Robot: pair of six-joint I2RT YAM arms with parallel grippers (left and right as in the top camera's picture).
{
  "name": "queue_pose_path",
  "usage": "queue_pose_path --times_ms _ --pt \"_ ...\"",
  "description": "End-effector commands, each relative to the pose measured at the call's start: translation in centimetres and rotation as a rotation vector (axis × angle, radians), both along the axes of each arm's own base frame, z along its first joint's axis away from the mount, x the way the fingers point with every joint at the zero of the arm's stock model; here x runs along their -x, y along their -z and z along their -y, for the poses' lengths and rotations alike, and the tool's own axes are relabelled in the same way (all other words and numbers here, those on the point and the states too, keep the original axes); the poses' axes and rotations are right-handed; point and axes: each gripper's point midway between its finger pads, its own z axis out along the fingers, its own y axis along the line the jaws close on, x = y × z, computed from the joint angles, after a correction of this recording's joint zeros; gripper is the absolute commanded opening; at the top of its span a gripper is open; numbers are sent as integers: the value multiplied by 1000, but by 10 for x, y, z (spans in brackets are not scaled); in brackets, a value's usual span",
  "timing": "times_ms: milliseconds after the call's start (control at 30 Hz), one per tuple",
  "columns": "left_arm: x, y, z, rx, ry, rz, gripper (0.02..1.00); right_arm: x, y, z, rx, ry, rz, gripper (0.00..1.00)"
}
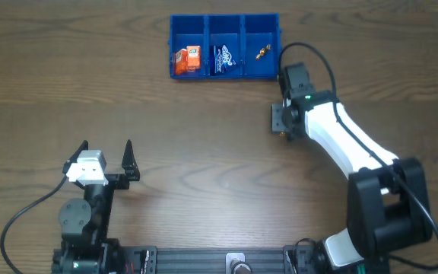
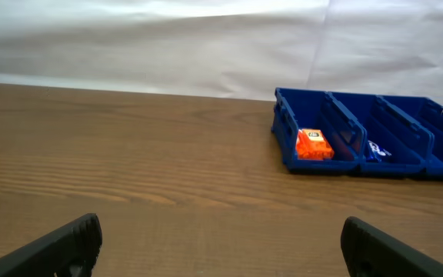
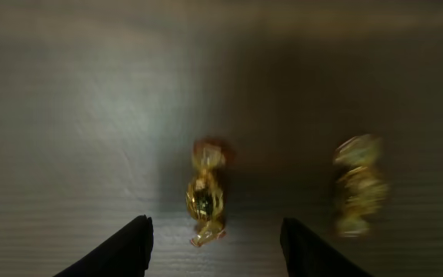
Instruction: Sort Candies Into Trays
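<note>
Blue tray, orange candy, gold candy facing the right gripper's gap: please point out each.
blue tray (image 1: 172, 47), top view, on its left outer wall.
orange candy (image 2: 314, 144), left wrist view, on its front face.
gold candy (image 3: 206, 196), right wrist view, on its round middle.

Wood grain, plastic, foil.
Matt, grained wooden table; smooth blue plastic tray; glossy, crinkled gold candies, probably foil-wrapped.

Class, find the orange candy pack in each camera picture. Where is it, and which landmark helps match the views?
Top view: orange candy pack in the left compartment of the blue tray, beside the blue candy.
Left wrist view: same pack in the tray's end compartment, blue candy next door.
Right wrist view: two gold candies on bare table.
Shared landmark: the blue tray, in top and left wrist views.
</note>
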Motion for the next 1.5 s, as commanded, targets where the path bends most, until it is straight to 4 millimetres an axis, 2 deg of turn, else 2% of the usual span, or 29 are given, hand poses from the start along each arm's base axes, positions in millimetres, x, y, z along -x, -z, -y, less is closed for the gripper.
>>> queue_pose_path --times_ms 33,133,433,567,800,933,1067,1100,1200,1233,1367,1433,1500 --pt "1 17 -1 -18 -4 -51 998 -1 22 -5 -30 5 -36 564" --pt "1 17 -1 -18 -4 -51 998 -2 32 -5 -27 6 -51 560" --pt "1 17 -1 -18 -4 -51 998 -4 37 -6 -26 5 -51 551" --pt "1 17 -1 -18 -4 -51 998 -3 41 -6 -23 6 -63 518" --pt "1 17 -1 -18 -4 -51 998 -3 42 -6 -23 6 -64 404" --pt "1 17 -1 -18 -4 -51 998 -3 42 -6 -25 14 -65 244" --pt "1 17 -1 -18 -4 -51 998 -3 41 -8 -34 26 -63 189" --pt "1 17 -1 -18 -4 -51 998 -2 36 -11 -48 19 -56 189" --pt "1 17 -1 -18 -4 -51 998 -5 -5 -22 -82 -9 37 178" --pt "1 17 -1 -18 -4 -51 998 -8 -24 -26 -97 -21 88 178" --pt "1 17 -1 -18 -4 -51 998 -27 -130 -40 -166 -64 338 178" --pt "1 17 -1 -18 -4 -51 996 -41 -164 -43 -167 -84 400 178" --pt "1 17 -1 -18 -4 -51 998 -70 -201 -44 -128 -75 467 180"
